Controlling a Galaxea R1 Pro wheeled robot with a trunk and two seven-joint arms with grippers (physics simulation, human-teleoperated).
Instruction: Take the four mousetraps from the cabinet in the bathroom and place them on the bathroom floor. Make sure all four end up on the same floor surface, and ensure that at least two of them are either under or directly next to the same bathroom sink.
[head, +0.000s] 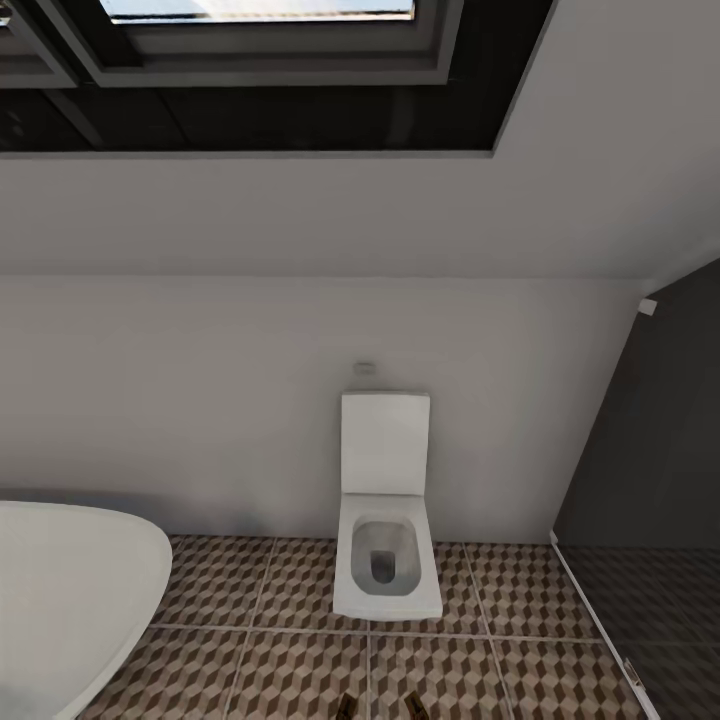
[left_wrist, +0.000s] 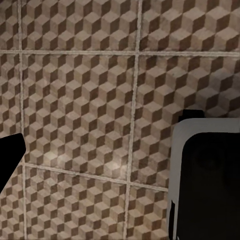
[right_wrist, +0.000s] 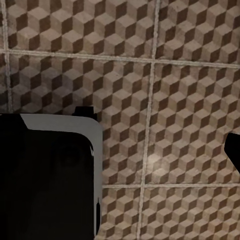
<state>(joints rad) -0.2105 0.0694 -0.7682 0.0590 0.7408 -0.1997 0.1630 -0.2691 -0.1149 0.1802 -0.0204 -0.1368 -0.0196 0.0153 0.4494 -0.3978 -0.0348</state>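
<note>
Bathroom floor (head: 300, 660), tiled in brown-and-beige cubes with pale grout, spreads out ahead of you. On it a white square toilet (head: 386, 560) stands with its lid up against the pale wall, and a white bathtub (head: 70, 590) curves in at your left. In both wrist views the same tiles (left_wrist: 85, 100) lie beyond your jaws, with dark parts of the robot at the edges. Both pairs of jaws are apart.
</note>
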